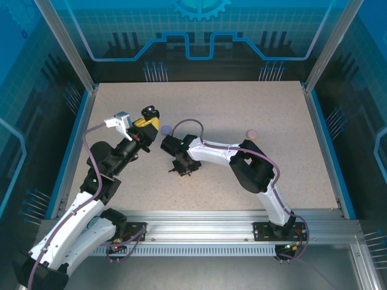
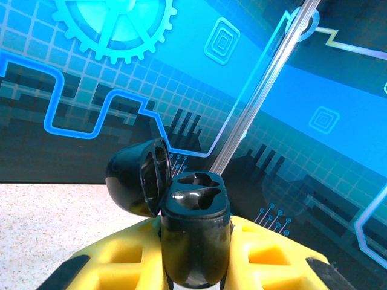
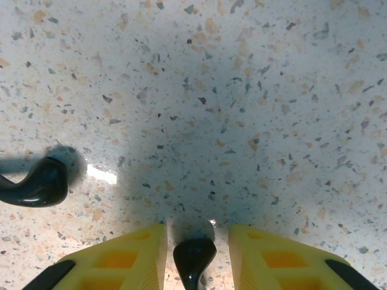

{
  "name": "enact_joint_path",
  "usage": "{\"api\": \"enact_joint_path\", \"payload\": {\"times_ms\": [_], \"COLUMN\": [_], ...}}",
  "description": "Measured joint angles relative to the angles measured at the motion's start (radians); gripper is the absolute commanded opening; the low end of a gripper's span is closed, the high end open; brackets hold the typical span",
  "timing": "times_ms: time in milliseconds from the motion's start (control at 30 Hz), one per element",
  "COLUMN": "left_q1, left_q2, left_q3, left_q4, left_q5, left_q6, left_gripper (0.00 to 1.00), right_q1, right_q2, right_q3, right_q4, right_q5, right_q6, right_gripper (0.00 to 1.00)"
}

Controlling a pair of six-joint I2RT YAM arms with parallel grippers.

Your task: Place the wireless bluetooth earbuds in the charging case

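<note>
Above table (image 1: 254, 109) centre: left gripper (image 2: 195, 263) clamped on open-lidded black charging case (image 2: 195, 208); right gripper (image 3: 196, 244) slightly parted, astride black earbud (image 3: 193, 261), small gaps either side

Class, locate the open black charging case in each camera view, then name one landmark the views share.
Top view: black case, left of centre, raised in the left pincer.
Left wrist view: black case bottom centre, lid open leftward.
Right wrist view: a black earbud at the left edge.
Shared landmark: the speckled table.
</note>
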Motion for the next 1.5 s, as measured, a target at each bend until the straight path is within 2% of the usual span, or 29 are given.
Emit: {"api": "enact_joint_path", "payload": {"times_ms": [300, 633, 967, 1200, 1367, 1500], "left_q1": [0.0, 0.0, 0.0, 0.0, -0.007, -0.047], "left_q2": [0.0, 0.0, 0.016, 0.045, 0.084, 0.14], "left_q3": [0.0, 0.0, 0.0, -0.021, -0.065, -0.088], "left_q4": [0.0, 0.0, 0.016, 0.105, 0.206, 0.281], "left_q5": [0.0, 0.0, 0.019, 0.05, 0.072, 0.08], "left_q6": [0.0, 0.0, 0.0, 0.0, 0.032, 0.105], "left_gripper": [0.0, 0.0, 0.0, 0.0, 0.0, 0.0], "right_q1": [0.0, 0.005, 0.004, -0.025, -0.096, -0.17], "right_q2": [-0.006, -0.012, -0.056, -0.206, -0.366, -0.478], "right_q3": [-0.015, -0.024, -0.076, -0.138, -0.172, -0.174], "right_q4": [0.017, 0.033, 0.039, 0.036, 0.039, 0.041], "right_q5": [-0.004, -0.005, 0.003, 0.009, 0.008, 0.006], "right_q6": [0.01, 0.02, 0.021, 0.022, 0.021, 0.013], "right_gripper": [0.31, 0.2, 0.19, 0.19, 0.18, 0.18]}}
